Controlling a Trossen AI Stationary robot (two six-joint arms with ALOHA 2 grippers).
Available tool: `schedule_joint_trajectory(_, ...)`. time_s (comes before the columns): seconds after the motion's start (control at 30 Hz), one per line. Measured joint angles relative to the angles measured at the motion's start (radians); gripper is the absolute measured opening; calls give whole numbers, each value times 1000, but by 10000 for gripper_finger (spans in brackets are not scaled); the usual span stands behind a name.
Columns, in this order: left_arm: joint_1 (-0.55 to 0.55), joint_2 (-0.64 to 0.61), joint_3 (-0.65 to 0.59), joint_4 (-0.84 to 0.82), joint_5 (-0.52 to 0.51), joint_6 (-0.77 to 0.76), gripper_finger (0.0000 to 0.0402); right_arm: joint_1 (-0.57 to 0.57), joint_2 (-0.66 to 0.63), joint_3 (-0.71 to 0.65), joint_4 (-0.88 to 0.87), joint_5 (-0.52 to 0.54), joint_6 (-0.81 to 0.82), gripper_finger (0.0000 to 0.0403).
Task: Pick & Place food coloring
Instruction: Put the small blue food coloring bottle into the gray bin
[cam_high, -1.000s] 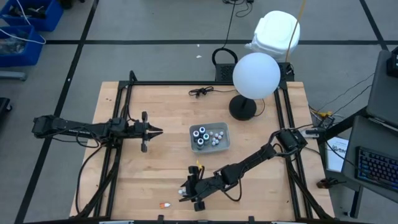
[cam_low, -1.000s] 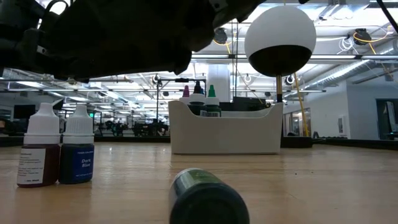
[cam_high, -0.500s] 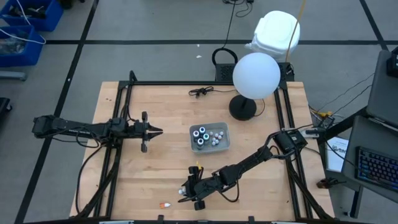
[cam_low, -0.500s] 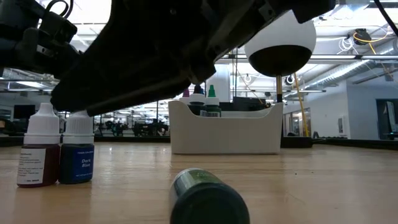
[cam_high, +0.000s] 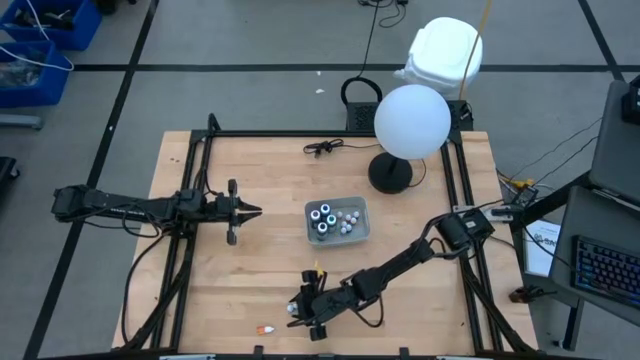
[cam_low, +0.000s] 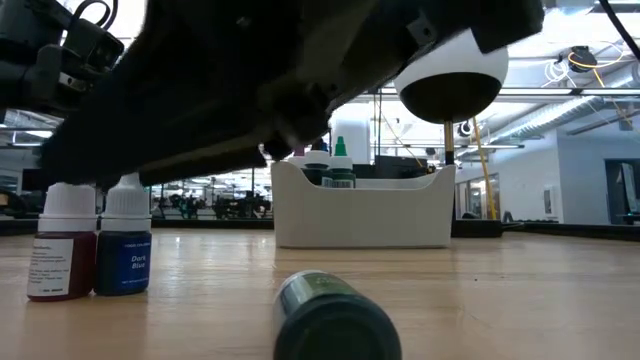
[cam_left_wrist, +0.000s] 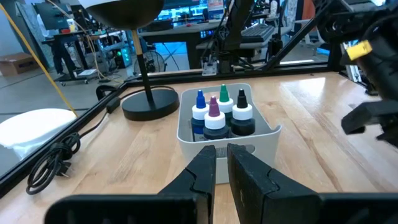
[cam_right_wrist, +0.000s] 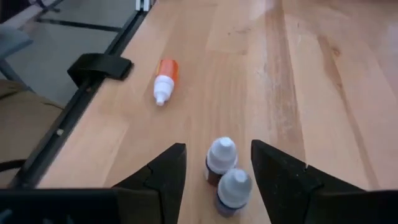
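Note:
Two small upright bottles with white caps, one brown (cam_right_wrist: 220, 157) and one dark blue (cam_right_wrist: 232, 190), stand on their bases near the table's near edge; the low view shows the brown one (cam_low: 62, 245) and the blue one (cam_low: 124, 245) too. My right gripper (cam_right_wrist: 217, 149) is open just above and behind them, one finger on either side, touching neither. An orange bottle (cam_right_wrist: 165, 81) lies on its side beyond them. A dark green bottle (cam_low: 332, 318) lies on the table. More bottles (cam_left_wrist: 219, 115) stand in the pale tray (cam_high: 361, 232). My left gripper (cam_high: 252, 210) is shut, left of the tray.
A lamp with a white globe (cam_high: 411, 121) stands on its black base (cam_high: 390, 174) behind the tray, with a black cable (cam_high: 322, 148) beside it. Black frame rails (cam_high: 190, 240) run along the table's left and right sides. Bare wood lies between the tray and the near edge.
My right arm has come down and moved a little toward the near left, over the two upright bottles; in the low view its dark bulk now covers more of the space above them. The bottles have not moved.

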Motion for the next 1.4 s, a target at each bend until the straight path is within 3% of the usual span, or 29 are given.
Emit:
schedule_joint_trajectory(0.47,0,0,0,-1,3,3,49,2,3,0,-50,2,12,161)
schedule_joint_trajectory(0.87,0,0,0,-1,4,3,49,2,4,0,-41,3,12,48)
schedule_joint_trajectory(1.0,0,0,0,-1,4,3,49,2,-1,0,-46,2,12,44)
schedule_joint_trajectory(1.17,0,0,0,-1,3,3,49,-3,-63,0,-158,4,-5,46)
schedule_joint_trajectory(1.4,0,0,0,-3,3,3,49,-2,-254,0,-334,97,-88,45)
